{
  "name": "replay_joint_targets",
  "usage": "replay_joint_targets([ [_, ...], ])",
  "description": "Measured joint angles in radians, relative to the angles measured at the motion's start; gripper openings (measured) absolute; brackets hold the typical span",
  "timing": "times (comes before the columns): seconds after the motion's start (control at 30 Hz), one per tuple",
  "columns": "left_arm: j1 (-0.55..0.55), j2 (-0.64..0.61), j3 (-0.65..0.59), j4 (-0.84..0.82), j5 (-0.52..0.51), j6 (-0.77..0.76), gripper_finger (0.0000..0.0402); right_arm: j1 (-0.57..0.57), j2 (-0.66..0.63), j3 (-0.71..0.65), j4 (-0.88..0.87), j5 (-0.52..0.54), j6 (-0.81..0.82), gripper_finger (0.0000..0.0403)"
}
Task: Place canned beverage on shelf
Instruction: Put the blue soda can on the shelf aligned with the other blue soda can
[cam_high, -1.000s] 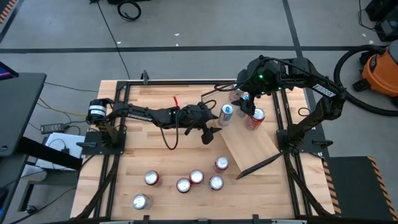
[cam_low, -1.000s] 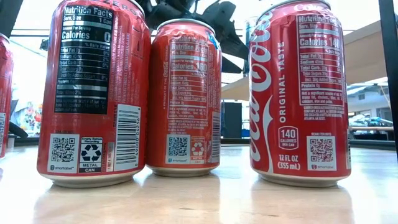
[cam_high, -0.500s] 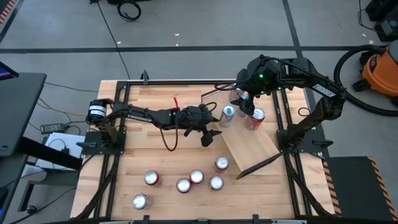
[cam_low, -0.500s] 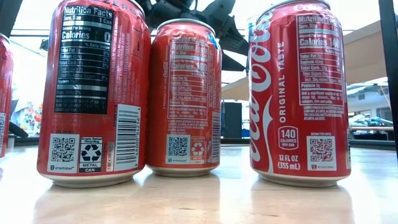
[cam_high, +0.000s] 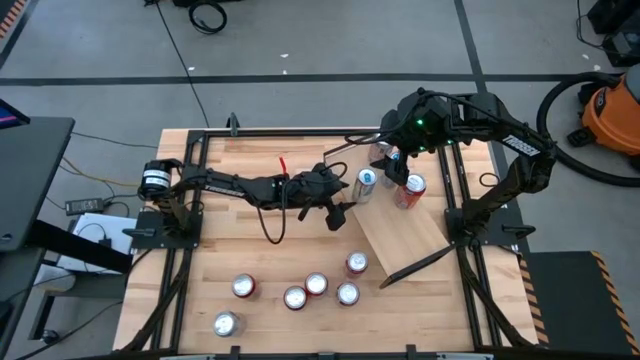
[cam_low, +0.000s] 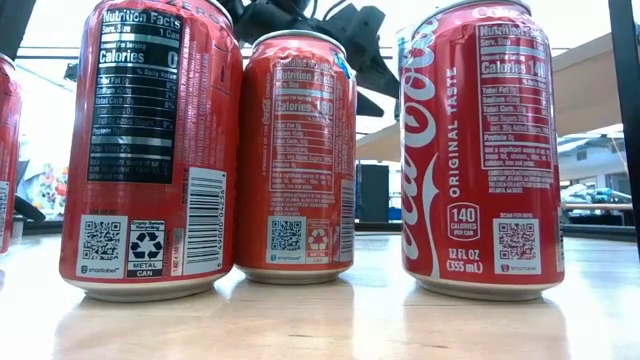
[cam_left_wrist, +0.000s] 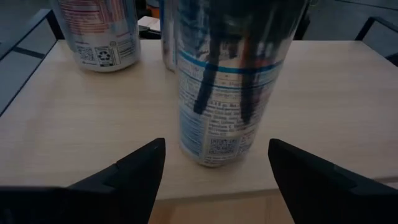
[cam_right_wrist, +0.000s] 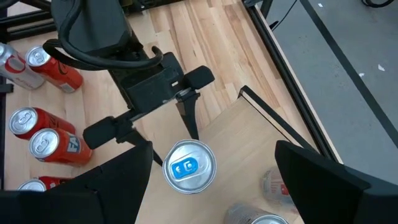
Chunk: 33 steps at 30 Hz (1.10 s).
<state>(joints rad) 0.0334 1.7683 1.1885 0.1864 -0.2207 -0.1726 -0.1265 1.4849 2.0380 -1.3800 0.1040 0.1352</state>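
A silver-and-blue can (cam_high: 366, 183) stands upright on the left end of the light wood shelf (cam_high: 410, 238), which lies slantwise, raised above the tabletop. In the left wrist view the can (cam_left_wrist: 227, 93) stands just beyond my left gripper (cam_left_wrist: 214, 180), which is open, with a finger to either side and short of the can. My left gripper also shows in the high view (cam_high: 342, 208). My right gripper (cam_high: 394, 168) hovers open above the can (cam_right_wrist: 188, 165), touching nothing. A red can (cam_high: 410, 190) stands on the shelf beside it.
Several red cans (cam_high: 300, 290) stand near the table's front edge and fill the low view (cam_low: 300, 150). Another can (cam_left_wrist: 99, 31) stands farther back on the shelf. Black frame rails (cam_high: 462, 230) run along the table's sides. The shelf's black end rail (cam_high: 415, 268) lies at its near end.
My left gripper has shifted a little toward the far edge and the silver-and-blue can, staying open. The cans and the shelf have kept still.
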Motion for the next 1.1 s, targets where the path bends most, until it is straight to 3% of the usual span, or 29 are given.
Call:
replay_joint_targets([
  [1.1,0.003,0.044,-0.001,0.164,-0.008,0.004,0.0295,0.003,0.001,0.000,0.048,-0.001,0.003,0.0348],
])
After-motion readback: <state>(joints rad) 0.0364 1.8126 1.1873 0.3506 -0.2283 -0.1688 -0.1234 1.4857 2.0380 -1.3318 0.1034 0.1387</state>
